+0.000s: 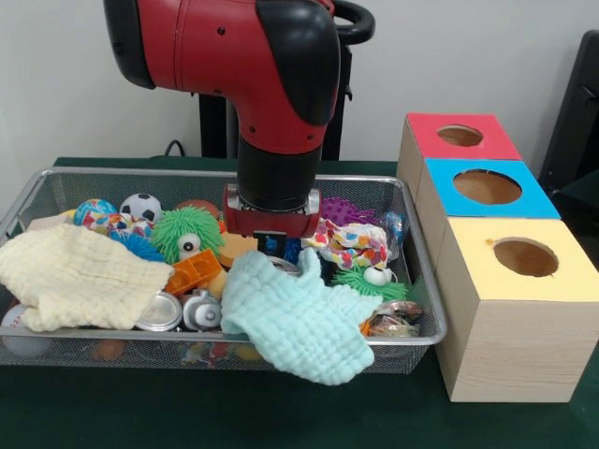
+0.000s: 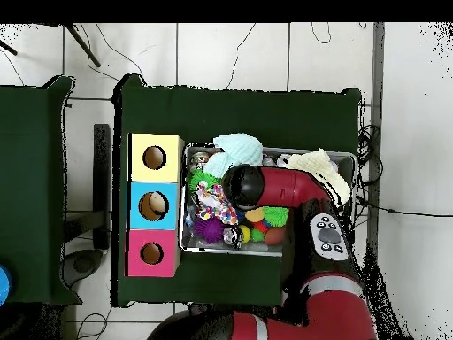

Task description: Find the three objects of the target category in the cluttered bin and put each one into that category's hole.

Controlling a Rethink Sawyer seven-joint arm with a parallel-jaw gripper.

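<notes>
The wire mesh bin (image 1: 187, 173) is full of toys and cloths; it also shows in the overhead view (image 2: 351, 159). Two silvery cans lie at its front edge: one (image 1: 159, 313) half under a cream cloth, the other (image 1: 199, 309) beside it. A dented silvery can (image 1: 397, 316) lies at the front right corner. My gripper (image 1: 277, 249) is lowered into the middle of the bin, just behind a teal cloth (image 1: 299, 323) that hides its tips. In the overhead view the arm's wrist (image 2: 243, 186) covers it.
Three wooden boxes stand right of the bin, with holes in red (image 1: 460, 136), blue (image 1: 487, 187) and yellow (image 1: 526, 255) tops. A cream cloth (image 1: 80, 276) covers the bin's left. Green fuzzy toys (image 1: 187, 234), balls (image 1: 142, 208) and an orange brick (image 1: 195, 271) surround the gripper.
</notes>
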